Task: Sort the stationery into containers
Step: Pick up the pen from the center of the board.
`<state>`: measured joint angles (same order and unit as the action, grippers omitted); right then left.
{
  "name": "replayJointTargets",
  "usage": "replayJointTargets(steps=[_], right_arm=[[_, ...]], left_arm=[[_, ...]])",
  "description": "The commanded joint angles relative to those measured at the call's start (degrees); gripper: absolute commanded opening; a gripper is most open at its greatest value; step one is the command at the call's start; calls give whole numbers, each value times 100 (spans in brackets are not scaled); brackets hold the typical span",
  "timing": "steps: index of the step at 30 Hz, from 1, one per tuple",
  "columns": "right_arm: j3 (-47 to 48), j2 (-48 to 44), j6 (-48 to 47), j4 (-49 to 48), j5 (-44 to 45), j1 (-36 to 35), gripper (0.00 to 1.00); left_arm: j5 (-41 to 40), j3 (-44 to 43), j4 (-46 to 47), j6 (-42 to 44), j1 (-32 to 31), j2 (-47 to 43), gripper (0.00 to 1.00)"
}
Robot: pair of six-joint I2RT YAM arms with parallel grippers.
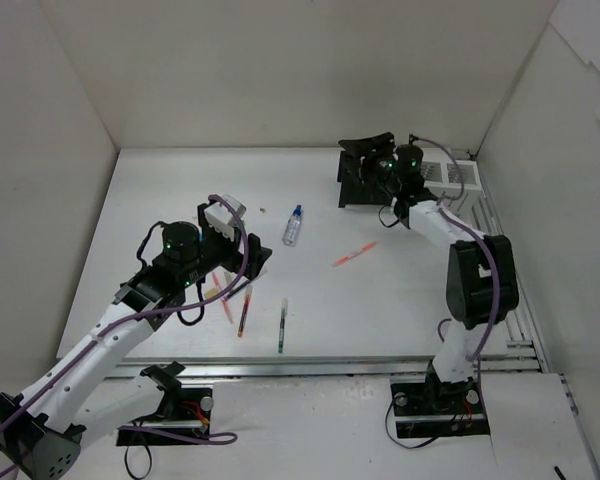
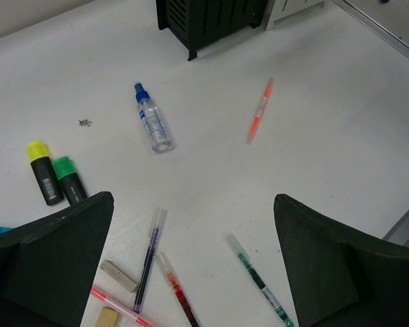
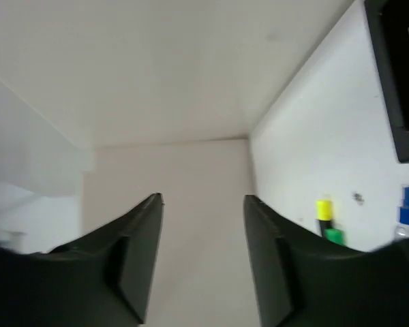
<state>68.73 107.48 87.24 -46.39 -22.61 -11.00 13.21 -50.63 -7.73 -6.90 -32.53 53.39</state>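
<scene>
Pens in a loose bunch under the left gripper [image 2: 194, 197], which hangs over them with jaws spread wide and nothing held. Purple pen [image 2: 148, 259] lies just inside the left finger, back toward the wrist. Its long axis runs roughly fore-and-aft, so crosswise to the closing line, which I judge a fair grasp. Red pen [image 2: 177, 289] sits just beside it, slanted. Green pen [image 2: 259, 279] is near the right finger, slanted too. Two erasers [image 2: 119, 274] and a pink pen [image 2: 119, 306] show by the left finger. Ahead of the jaws: bottle [image 2: 152, 124], orange pen [image 2: 259, 110]. Yellow highlighter [image 2: 42, 172] and green highlighter [image 2: 71, 178] lie ahead-left, touching side by side.

Right gripper [image 3: 203, 199] is well apart from all this, up at the black organiser [image 1: 365, 175], with a white bin [image 1: 450, 178] beside it. Jaws stand a narrow way apart with nothing between them.

Left arm is clearly nearer the pens. Likely next step is a drop straight down, a little back toward the wrist, onto one pen. Risk is pinching two at once.
</scene>
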Motion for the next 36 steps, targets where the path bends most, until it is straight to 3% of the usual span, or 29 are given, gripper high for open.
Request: replayJointTargets(steps=[1, 3, 5, 9, 11, 13, 18, 26, 36], right_arm=[[1042, -1228, -2980, 2824, 202, -234, 54], [1422, -1666, -4330, 3861, 1130, -454, 59], [1302, -1984, -4689, 4943, 1670, -718, 67], [-206, -3090, -4568, 5719, 2881, -815, 81], [-569, -3338, -4418, 6342, 3174, -903, 96], [-948, -3523, -4269, 6903, 3508, -1026, 98], [-1432, -3332, -3715, 7276, 3756, -1167, 98], [-933, -1865, -3451, 7267, 3993, -1123, 95], [-1116, -1221, -3240, 7022, 3808, -921, 58]], left_arm=[[6, -52, 263, -101, 10, -162, 99], [-12, -17, 280, -101, 10, -197, 99], [-55, 18, 324, -101, 63, -206, 99], [-134, 123, 456, -102, 63, -320, 99], [-214, 150, 465, -128, 124, -399, 99], [-258, 203, 509, -171, 195, -522, 99], [-118, 378, 728, -233, 248, -645, 100], [-65, 475, 729, -242, 353, -584, 99], [-12, 704, 729, -216, 625, -795, 100]])
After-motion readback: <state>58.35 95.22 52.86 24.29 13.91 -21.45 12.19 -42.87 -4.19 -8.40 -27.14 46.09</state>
